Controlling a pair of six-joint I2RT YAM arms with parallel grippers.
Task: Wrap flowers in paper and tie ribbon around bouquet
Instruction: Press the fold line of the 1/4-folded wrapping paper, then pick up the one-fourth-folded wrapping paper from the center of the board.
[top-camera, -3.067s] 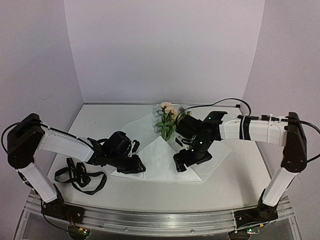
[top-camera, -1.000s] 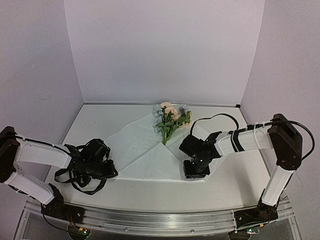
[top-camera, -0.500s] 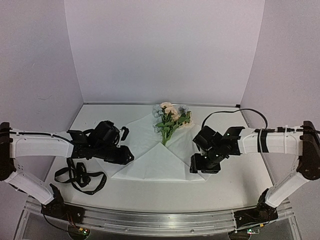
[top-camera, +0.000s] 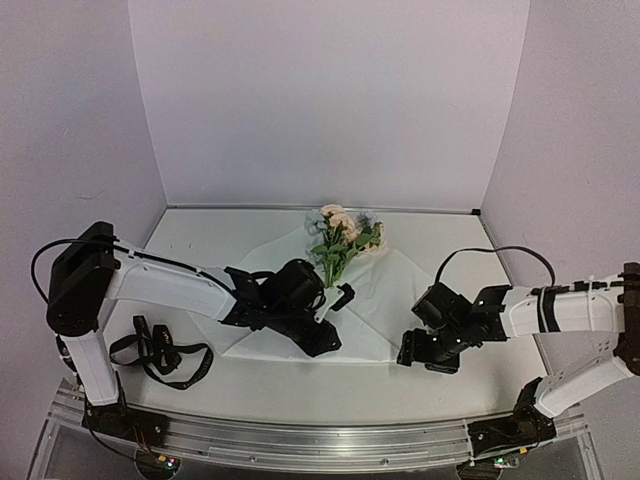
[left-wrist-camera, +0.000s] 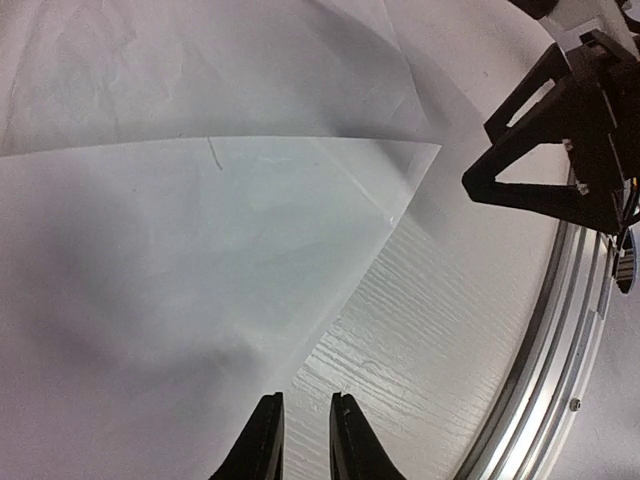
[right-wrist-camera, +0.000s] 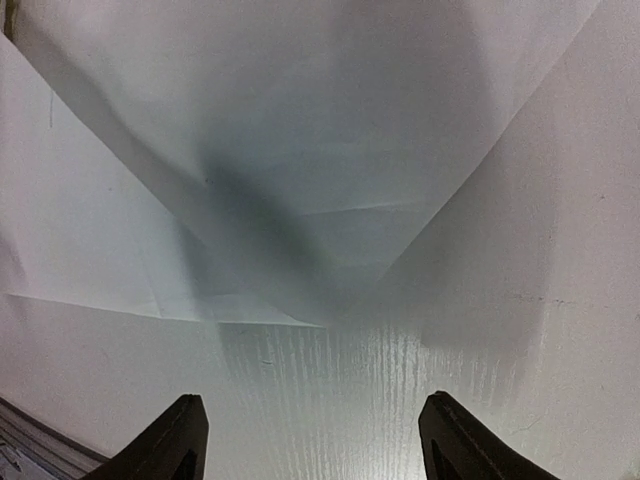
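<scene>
The black ribbon (top-camera: 160, 352) lies far left, off the paper (top-camera: 375, 300). Your left gripper (left-wrist-camera: 303, 400), almost closed and empty, sits by the paper's near edge. The paper looks thin, floppy, easy to rip; pinch a corner gently. The flowers (top-camera: 340, 240) lie on its far part. Your right gripper (right-wrist-camera: 312, 400) is wide apart, empty. White grained table (top-camera: 300, 390), plain walls (top-camera: 330, 100).

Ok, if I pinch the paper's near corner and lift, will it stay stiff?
Probably not: the paper looks thin and faintly creased, so it should droop. Lying loose on the table, it likely slides when pushed and could tear.
</scene>
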